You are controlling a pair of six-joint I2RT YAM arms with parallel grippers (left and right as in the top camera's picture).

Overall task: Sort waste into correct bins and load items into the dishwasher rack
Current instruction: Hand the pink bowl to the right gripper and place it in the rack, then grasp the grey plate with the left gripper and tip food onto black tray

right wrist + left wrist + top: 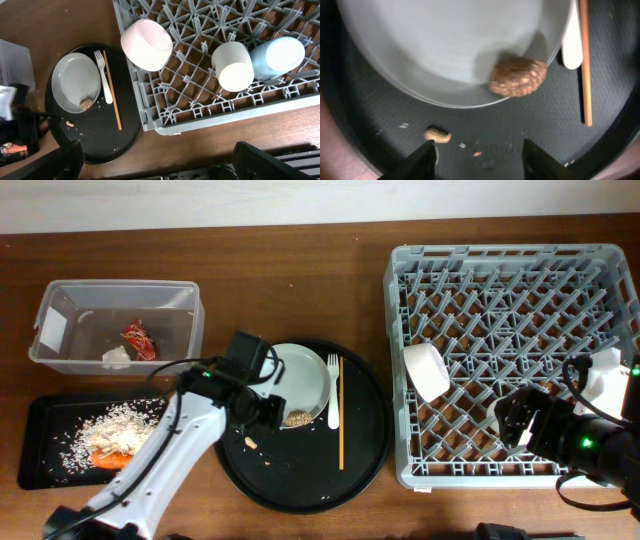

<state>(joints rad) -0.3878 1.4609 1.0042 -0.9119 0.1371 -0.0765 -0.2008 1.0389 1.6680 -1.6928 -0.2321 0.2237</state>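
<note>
**A:** Where are our left fingers (422,160)?

**B:** Spread apart and gripping nothing. We hover low over the round black tray (520,125), just off the plate (445,45). A brown scrap (516,76) sits at the plate's edge, and a small tan scrap (437,134) lies on the tray near one finger.

**A:** And our right fingers (60,160)?

**B:** Wide apart and empty, up by the edge of the rack (510,260). The bowl (146,44), whitish cup (232,66) and blue cup (276,57) lie in it.

**A:** The rest?

**B:** We see the fork (333,392) and chopstick (340,420) beside the plate. The wrapper (138,340) and napkin (116,358) are in the clear tub (60,300). The rice (115,425) and carrot (105,459) are in the shallow black tray (40,440).
</note>
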